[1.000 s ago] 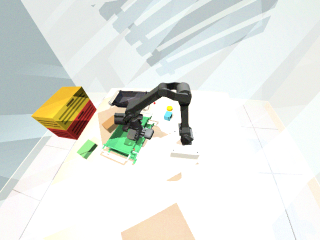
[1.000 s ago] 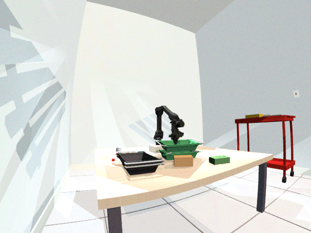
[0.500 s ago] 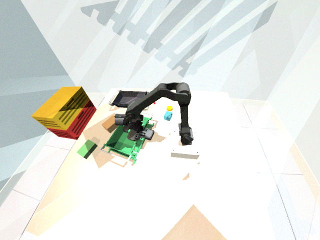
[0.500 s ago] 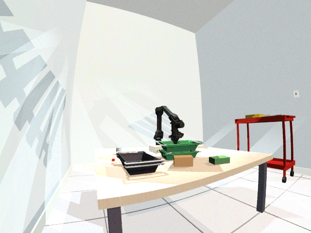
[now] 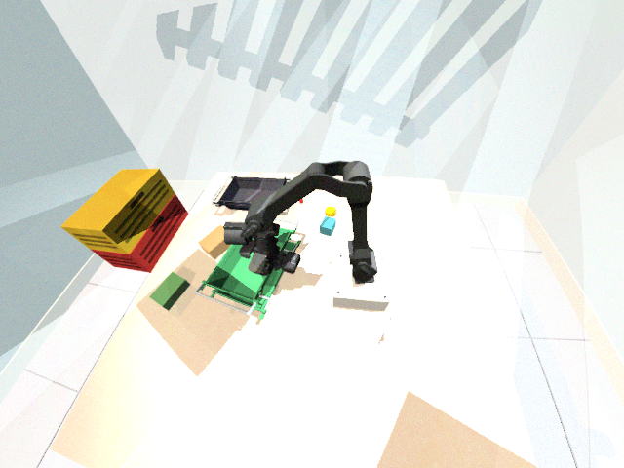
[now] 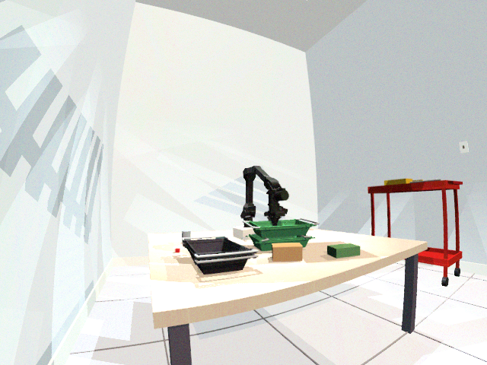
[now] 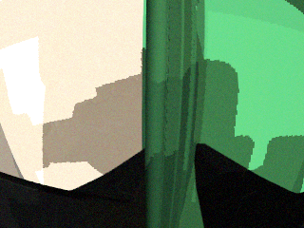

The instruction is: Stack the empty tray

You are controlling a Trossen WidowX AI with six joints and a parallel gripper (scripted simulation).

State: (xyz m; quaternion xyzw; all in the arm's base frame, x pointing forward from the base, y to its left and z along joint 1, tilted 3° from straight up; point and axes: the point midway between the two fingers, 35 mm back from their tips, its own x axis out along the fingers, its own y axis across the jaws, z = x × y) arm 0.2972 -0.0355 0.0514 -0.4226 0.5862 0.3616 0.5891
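The empty green tray (image 5: 236,272) (image 6: 287,228) (image 7: 266,43) is above the loaded green tray (image 6: 271,245), nearly level in the exterior view. My gripper (image 6: 275,223) (image 7: 179,151) is shut on the empty tray's long side wall, which runs upright between the fingers in the wrist view. The empty tray's wire bars stand out at its ends. The loaded tray stands on the table. Its blocks are hidden, and its bars are mostly hidden, so I cannot tell whether the upper tray touches them.
A black tray (image 5: 256,191) (image 6: 222,265) is at one side. An orange-brown block (image 5: 214,243) (image 6: 287,252) and a dark green block (image 5: 170,291) (image 6: 343,250) lie near the green trays. A blue block (image 5: 328,225) and a yellow piece (image 5: 331,211) lie on the arm's side.
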